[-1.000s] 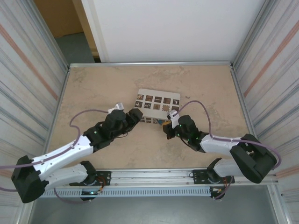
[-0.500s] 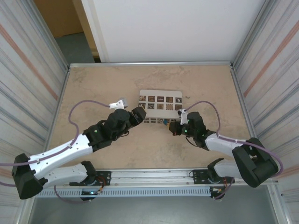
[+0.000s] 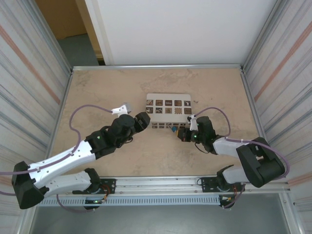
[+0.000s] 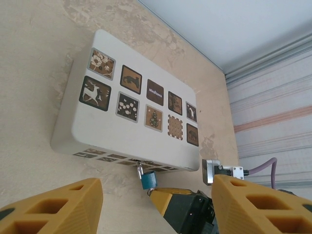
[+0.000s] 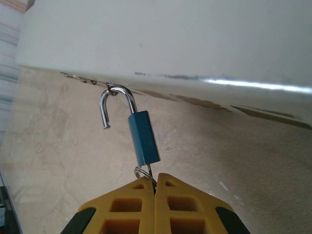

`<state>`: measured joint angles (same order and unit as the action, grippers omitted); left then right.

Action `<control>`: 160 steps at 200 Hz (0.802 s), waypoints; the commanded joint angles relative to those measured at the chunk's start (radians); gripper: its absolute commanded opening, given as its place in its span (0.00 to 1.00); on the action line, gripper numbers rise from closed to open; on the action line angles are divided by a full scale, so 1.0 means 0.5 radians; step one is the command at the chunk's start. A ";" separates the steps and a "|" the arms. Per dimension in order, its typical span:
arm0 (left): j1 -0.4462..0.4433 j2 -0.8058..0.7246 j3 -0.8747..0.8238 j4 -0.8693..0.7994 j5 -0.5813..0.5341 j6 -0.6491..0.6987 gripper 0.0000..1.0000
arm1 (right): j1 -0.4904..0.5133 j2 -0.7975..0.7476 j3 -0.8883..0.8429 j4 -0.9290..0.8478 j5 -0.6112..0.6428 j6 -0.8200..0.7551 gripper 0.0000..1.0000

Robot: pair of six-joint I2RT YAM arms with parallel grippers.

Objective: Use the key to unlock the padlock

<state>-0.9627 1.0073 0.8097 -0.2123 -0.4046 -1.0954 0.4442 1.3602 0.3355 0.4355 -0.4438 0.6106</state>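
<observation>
Top external, padlock: the padlock point(image 3: 173, 130) is a blue speck at the near edge of the white box point(image 3: 168, 105), just ahead of the right gripper point(image 3: 181, 134).
Top external, left gripper: the left gripper point(image 3: 142, 120) sits off the box's near-left corner, apart from the padlock. Its finger spread is too small to tell here.
Left wrist, fingers: the 2 yellow fingers point(image 4: 53, 207) stand wide apart, holding nothing. The padlock hangs farther out between them, at the box's near side, with the right gripper's yellow tip just beneath it.
Left wrist, extra: the lid's 10 dark patterned squares lie in 2 rows.
Right wrist, fingers: the 2 yellow fingers are pressed together on the key point(image 5: 148, 171). A thin blade and a small ring show at the padlock's base.
Right wrist, padlock: the blue body is tilted, just above the fingertips.
Right wrist, extra: the shackle point(image 5: 117, 97) stands open, with 1 end free and its bend hooked on the box's edge. This detail is too small to read from above.
</observation>
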 commanded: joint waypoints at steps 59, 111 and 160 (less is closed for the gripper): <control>-0.009 -0.084 -0.033 -0.131 -0.204 0.049 0.63 | -0.020 0.009 0.012 -0.150 0.052 0.026 0.13; -0.011 -0.091 -0.067 -0.183 -0.258 0.049 0.64 | -0.044 -0.067 0.024 -0.267 0.083 -0.012 0.28; 0.017 -0.090 -0.079 -0.225 -0.287 0.109 0.68 | -0.093 -0.260 0.074 -0.481 0.124 -0.085 0.42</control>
<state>-0.9623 0.9760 0.7830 -0.2920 -0.4999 -1.0760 0.4118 1.2903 0.3367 0.2813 -0.4061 0.6060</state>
